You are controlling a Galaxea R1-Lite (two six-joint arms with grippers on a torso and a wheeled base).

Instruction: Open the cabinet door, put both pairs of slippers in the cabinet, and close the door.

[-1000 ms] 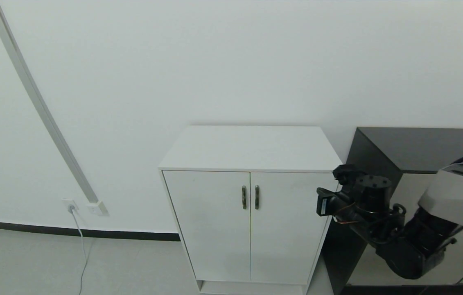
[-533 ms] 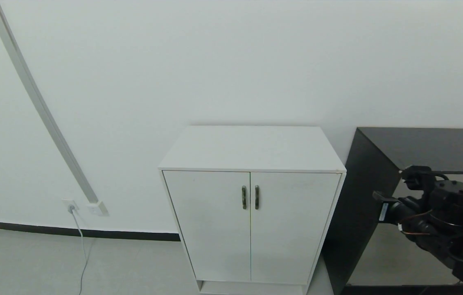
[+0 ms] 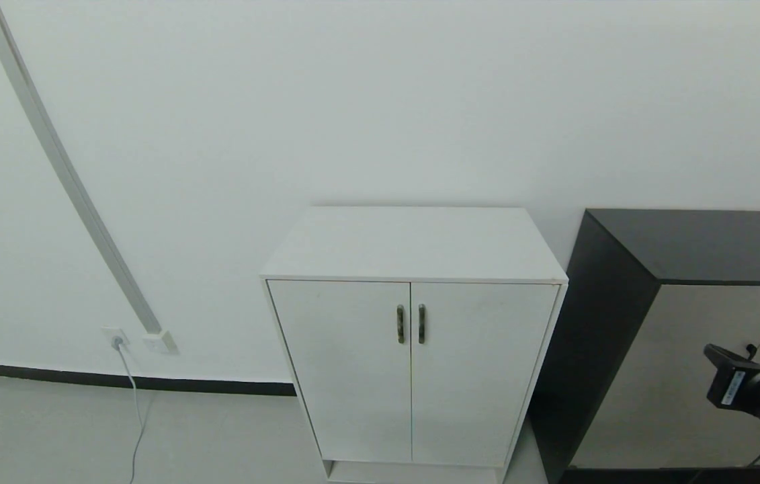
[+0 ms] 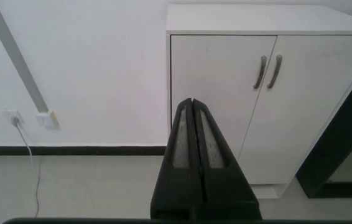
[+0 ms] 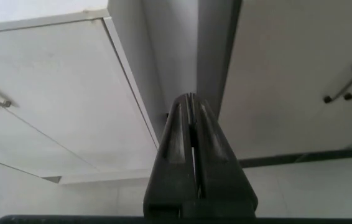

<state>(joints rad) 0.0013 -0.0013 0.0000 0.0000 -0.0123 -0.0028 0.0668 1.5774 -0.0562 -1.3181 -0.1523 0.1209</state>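
White cabinet [image 3: 413, 242] stands ahead of the left gripper [image 4: 192, 102] with both doors [image 3: 346, 366] shut, the right gripper [image 5: 191, 97] sits off its side, each gripper pinched closed on nothing, so either opening is yet to begin or slippers already lie inside; I cannot tell which.

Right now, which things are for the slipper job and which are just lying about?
For the job: white cabinet, its two shut doors, handles, left gripper, right gripper.
Just lying about: black cabinet, wall socket, cable, wall strip.
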